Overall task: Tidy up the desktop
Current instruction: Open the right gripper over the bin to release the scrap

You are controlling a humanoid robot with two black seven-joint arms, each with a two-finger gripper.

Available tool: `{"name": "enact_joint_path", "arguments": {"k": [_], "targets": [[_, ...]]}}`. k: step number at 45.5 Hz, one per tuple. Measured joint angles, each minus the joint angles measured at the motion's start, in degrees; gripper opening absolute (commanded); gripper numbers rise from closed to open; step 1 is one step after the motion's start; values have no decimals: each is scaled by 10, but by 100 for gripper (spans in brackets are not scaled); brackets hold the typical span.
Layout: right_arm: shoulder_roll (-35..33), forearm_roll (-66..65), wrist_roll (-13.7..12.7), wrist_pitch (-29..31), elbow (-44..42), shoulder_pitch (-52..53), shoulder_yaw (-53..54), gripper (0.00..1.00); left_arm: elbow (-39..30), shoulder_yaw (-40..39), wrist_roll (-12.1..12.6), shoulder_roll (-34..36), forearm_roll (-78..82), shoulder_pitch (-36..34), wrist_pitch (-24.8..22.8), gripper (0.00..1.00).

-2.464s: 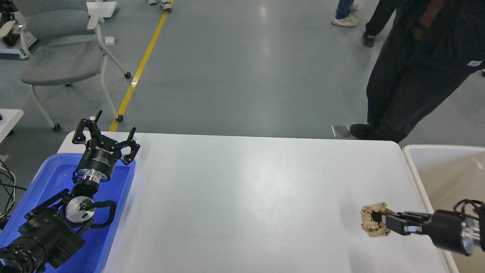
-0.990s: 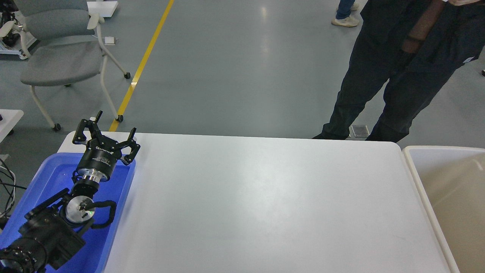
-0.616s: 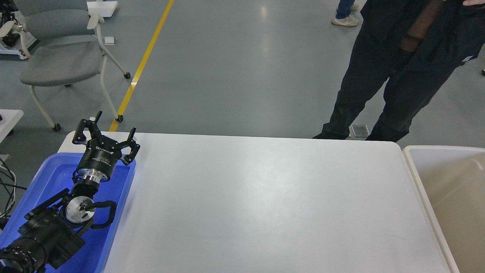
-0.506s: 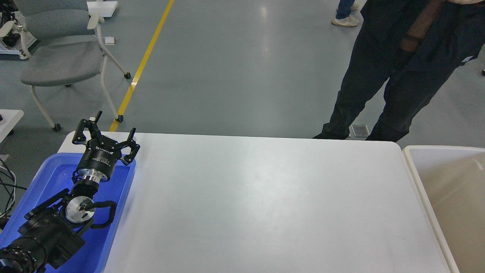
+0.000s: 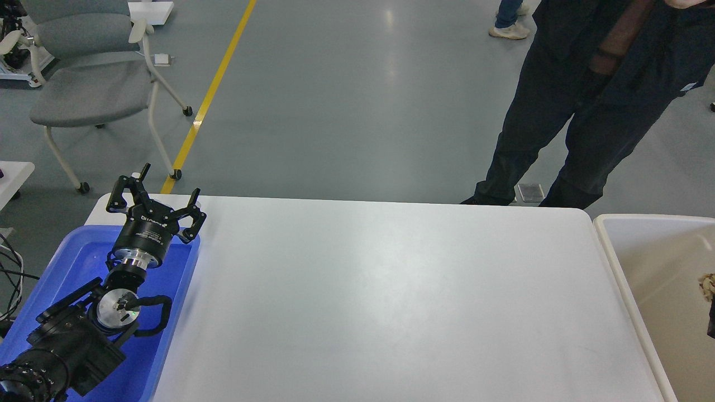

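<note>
The white desktop (image 5: 391,290) fills the middle of the head view and nothing lies on it. My left gripper (image 5: 165,190) is open and empty, held above the far end of the blue tray (image 5: 67,257) at the table's left side. At the right edge, a scrap of crumpled brown paper (image 5: 706,285) shows over the cream-white tub (image 5: 611,251). A dark sliver just below it is all that shows of my right arm, and its fingers cannot be made out.
A person in dark clothes (image 5: 564,111) stands just beyond the table's far right corner. A grey wheeled chair (image 5: 84,89) stands on the floor at the far left, beside a yellow floor line (image 5: 206,100).
My right gripper, shut on the crumpled paper above the table's right side, moved right and out of view. A bit of the paper now shows over the tub. The left arm stayed still.
</note>
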Motion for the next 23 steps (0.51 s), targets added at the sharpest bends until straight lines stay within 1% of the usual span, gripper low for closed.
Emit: {"name": "enact_joint_path", "arguments": {"k": [10, 14, 23], "targets": [[-3, -3, 3, 28, 4, 3, 33, 100, 0, 0, 0, 0, 0, 0, 0, 100], [-12, -4, 4, 45, 9, 11, 41, 100, 0, 0, 0, 0, 0, 0, 0, 100], [-29, -4, 4, 62, 18, 38, 60, 100, 0, 0, 1, 0, 0, -1, 0, 100]]}}
